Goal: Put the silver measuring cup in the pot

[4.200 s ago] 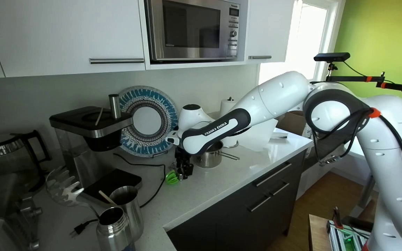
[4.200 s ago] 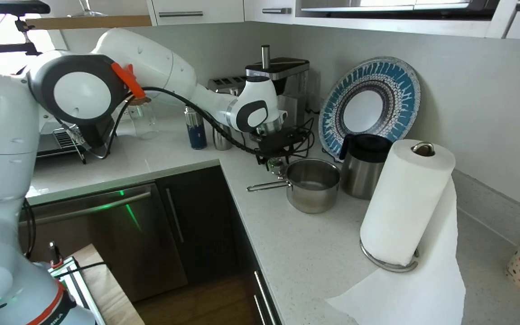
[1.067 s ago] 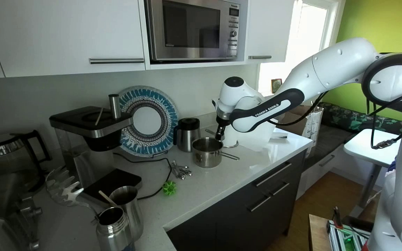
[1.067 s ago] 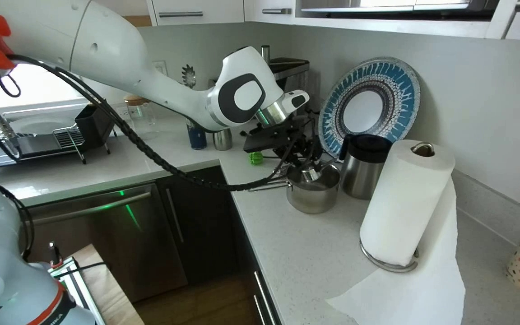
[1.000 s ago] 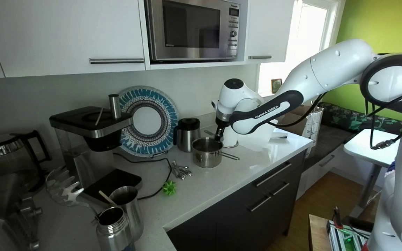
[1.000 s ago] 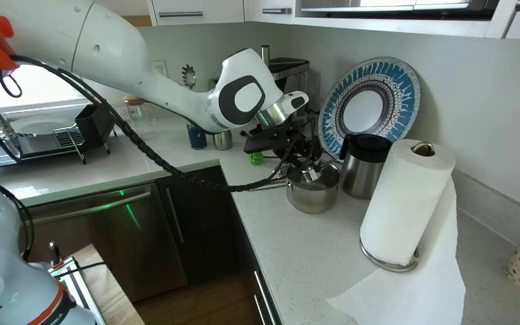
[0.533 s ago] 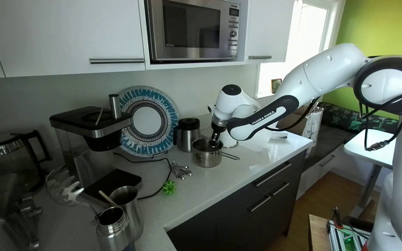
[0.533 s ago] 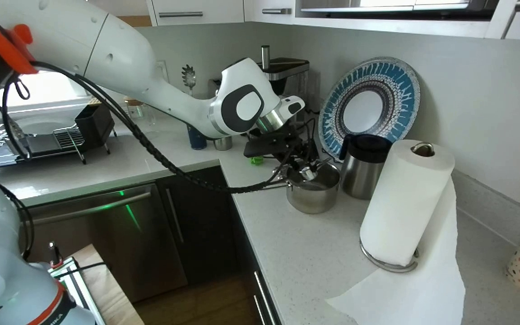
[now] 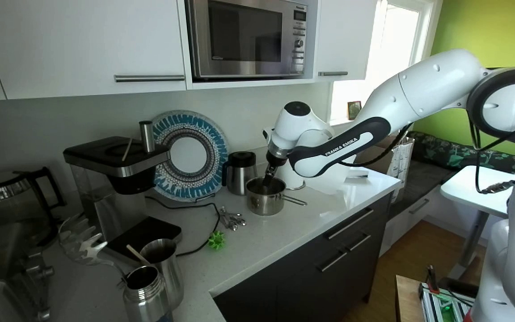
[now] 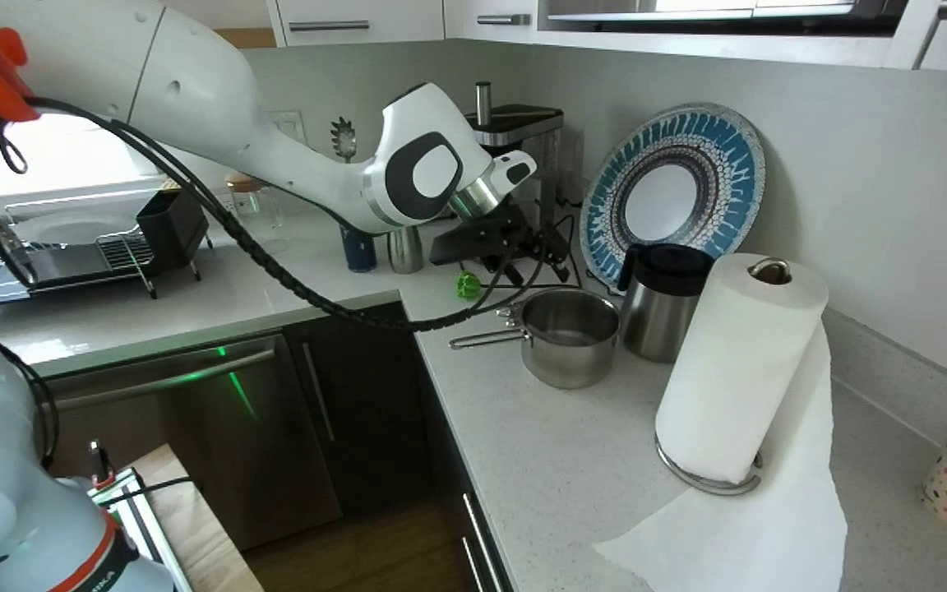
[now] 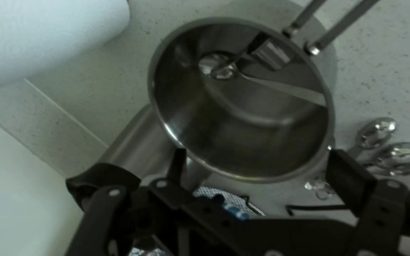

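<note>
The squat steel pot stands on the counter with its wire handle pointing to the counter's front edge. It also shows in an exterior view and in the wrist view. A small silver measuring cup lies inside the pot, near the handle side. A shiny spoon shape with a long pale handle also shows there; some may be reflection. The cup is hidden in both exterior views. My gripper is open, with nothing between its fingers. It is above the pot's far side.
A steel pitcher with black lid stands beside the pot. A paper towel roll is nearby. Measuring spoons and a green spiky object lie beyond the pot, near a black cord. A patterned plate leans on the wall.
The gripper carried the silver cup from beside the green object to the pot and lowered it in. In the last half second it opened, let go of the cup and rose out.
</note>
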